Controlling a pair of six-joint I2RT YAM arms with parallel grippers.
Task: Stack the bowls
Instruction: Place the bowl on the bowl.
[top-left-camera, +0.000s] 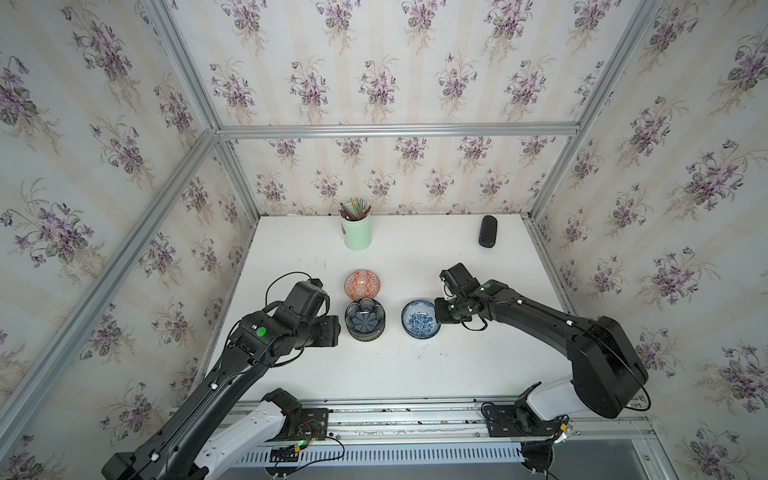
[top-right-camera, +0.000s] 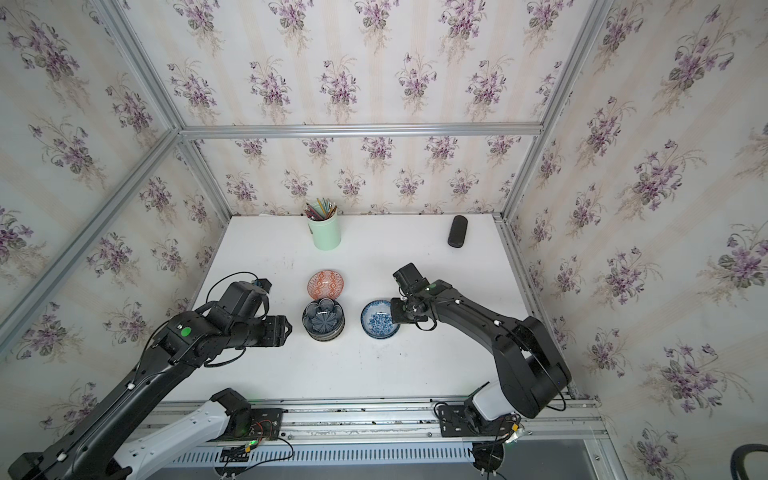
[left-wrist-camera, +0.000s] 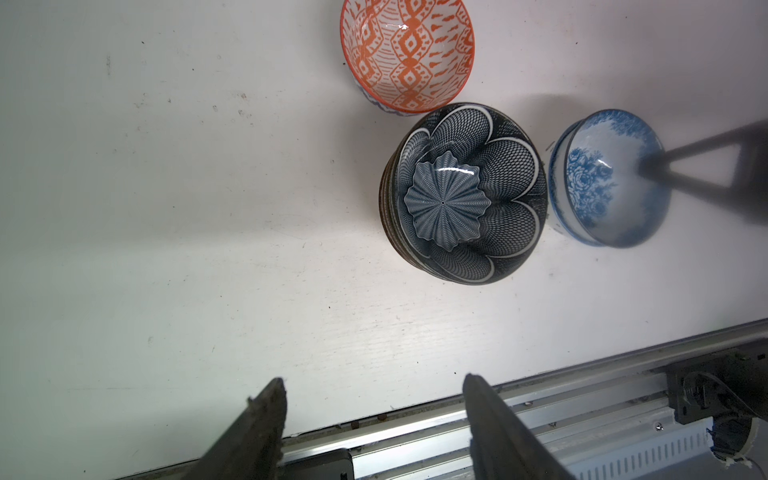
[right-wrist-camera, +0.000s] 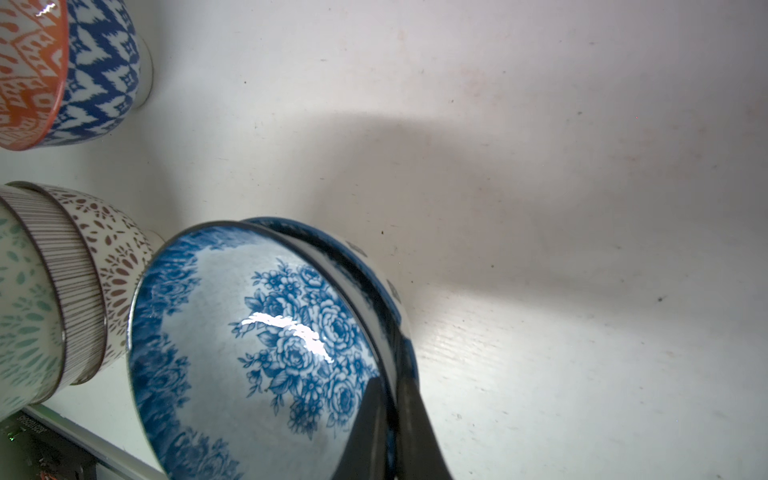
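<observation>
Pinching hard with the right gripper (right-wrist-camera: 390, 374), clenched across the rim of the blue floral bowl (right-wrist-camera: 266, 332), one finger inside and one outside. Gripping a bowl nested in a second blue-white bowl (right-wrist-camera: 365, 257) and tilting a touch within it. Not managing to tell from the wrist view about that lower rim: caught in the pinch too, or free. Seemingly resting the pair on the tabletop (top-left-camera: 374, 374), on the right arm's side of the stack (top-left-camera: 365, 328), near it but apart.

Looking across to that stack now: dark navy petal bowl (left-wrist-camera: 465, 195) topping it, orange bowl (top-left-camera: 362, 284) sitting just behind, on its own.

Hovering on the other side with the left gripper (left-wrist-camera: 374, 380), released and empty, fingers spread, well short of the stack.

Judging the step in hand as setting the blue floral bowl down into the second blue-white bowl and letting it go. Calling for opening the right gripper next, releasing the floral bowl where it is. Minding that one-sided rim pinch: risking a swing or a slip on glazed ceramic, so going slowly. Leaving the orange bowl for afterwards.
</observation>
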